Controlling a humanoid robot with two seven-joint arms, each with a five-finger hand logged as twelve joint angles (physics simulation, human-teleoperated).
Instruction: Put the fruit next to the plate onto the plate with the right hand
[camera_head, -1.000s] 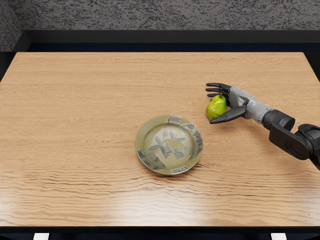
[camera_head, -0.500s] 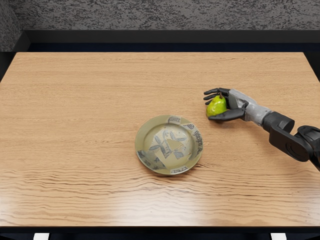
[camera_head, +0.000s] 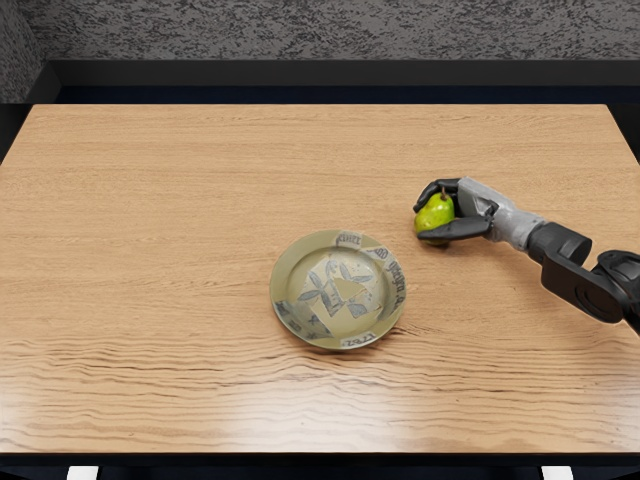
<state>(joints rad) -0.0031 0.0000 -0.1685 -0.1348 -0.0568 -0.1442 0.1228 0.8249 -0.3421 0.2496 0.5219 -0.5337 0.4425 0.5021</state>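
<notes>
wooden table (camera_head: 150, 200): filling most of the view | dark rail (camera_head: 320, 75): running along table's far edge | grey speckled wall (camera_head: 320, 25): standing behind rail

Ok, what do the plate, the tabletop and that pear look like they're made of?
Plate: probably glazed ceramic, olive with a grey printed pattern and a soft sheen. Table: wood or wood veneer, visible grain, satin finish with a pale glare near the front edge. Pear, gripped in the right hand: smooth yellow-green skin; real or plastic cannot be told.
</notes>
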